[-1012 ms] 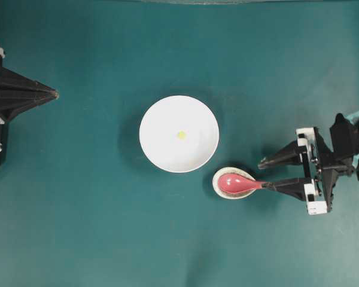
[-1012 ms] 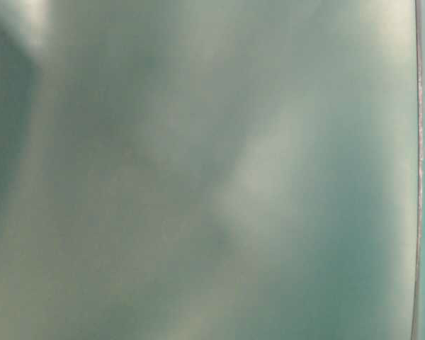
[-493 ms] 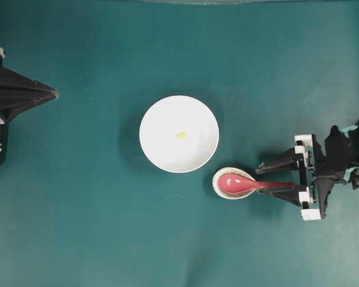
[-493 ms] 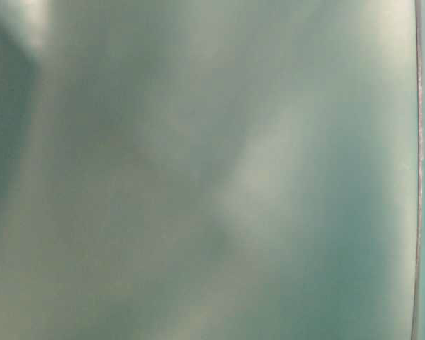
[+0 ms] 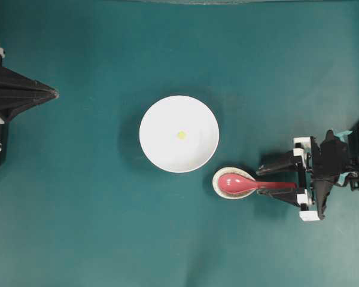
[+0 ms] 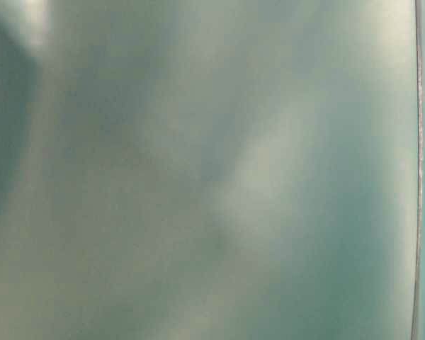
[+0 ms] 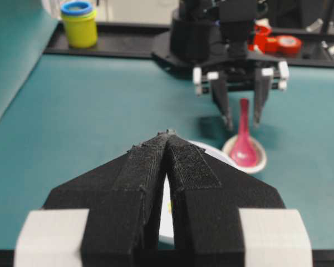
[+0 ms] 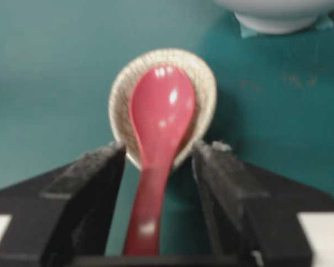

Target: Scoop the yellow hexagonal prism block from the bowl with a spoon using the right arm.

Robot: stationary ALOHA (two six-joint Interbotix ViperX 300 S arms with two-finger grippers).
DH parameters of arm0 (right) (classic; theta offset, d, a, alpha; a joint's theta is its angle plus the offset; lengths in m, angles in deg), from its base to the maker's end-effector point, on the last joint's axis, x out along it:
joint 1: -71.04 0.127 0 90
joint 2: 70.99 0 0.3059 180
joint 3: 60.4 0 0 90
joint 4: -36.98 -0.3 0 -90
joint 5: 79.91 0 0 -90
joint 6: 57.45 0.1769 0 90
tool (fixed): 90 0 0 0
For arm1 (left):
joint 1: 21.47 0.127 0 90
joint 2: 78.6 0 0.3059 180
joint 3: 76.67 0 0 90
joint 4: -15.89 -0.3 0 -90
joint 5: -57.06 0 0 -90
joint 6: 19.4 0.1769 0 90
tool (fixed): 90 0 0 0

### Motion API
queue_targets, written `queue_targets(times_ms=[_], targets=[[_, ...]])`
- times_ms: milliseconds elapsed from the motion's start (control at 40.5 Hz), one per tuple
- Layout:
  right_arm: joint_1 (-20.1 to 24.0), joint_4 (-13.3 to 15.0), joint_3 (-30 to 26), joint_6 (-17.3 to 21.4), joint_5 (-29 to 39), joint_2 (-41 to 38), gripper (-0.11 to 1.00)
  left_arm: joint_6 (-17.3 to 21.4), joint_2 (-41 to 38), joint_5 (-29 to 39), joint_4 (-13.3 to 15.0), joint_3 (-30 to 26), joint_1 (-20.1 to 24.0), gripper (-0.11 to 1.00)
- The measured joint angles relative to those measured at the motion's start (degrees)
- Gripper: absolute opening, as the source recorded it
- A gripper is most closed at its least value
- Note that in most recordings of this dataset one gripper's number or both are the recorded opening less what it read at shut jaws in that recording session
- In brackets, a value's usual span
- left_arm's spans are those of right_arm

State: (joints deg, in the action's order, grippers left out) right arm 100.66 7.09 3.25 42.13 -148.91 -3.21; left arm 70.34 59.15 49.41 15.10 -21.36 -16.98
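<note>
- Black fingers with white mounts form the right gripper (image 5: 271,182), spread wide on either side of the spoon's handle, one finger on each side and neither pressing it in the right wrist view.
- The glossy pink-red ceramic soup spoon (image 5: 246,183) lies with its oval scoop in the small speckled egg-shaped spoon rest (image 5: 218,180); its short handle points away from the bowl, into the gap between the fingers.
- The large round plain white bowl (image 5: 161,149) sits just beside the spoon rest, on the side away from the right gripper.
- The tiny bright yellow hexagonal prism block (image 5: 181,134) lies inside the bowl, near its middle.
- The dark teal surface (image 5: 96,227) carries all of these.
- The left gripper (image 5: 52,93), black with white mounts, is pressed together to a point, well apart from the bowl on the side opposite the spoon.
- A yellow jar with a blue rim (image 7: 80,23) stands beyond the surface's far edge, well away from the bowl.
</note>
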Motion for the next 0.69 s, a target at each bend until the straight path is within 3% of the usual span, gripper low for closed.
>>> queue_targets(times_ms=[691], targets=[[0.88,-0.26,0.18,-1.49,2.55,-0.26,0.56,0.00,0.00,-0.18,0.00,0.00,0.00,-0.01]])
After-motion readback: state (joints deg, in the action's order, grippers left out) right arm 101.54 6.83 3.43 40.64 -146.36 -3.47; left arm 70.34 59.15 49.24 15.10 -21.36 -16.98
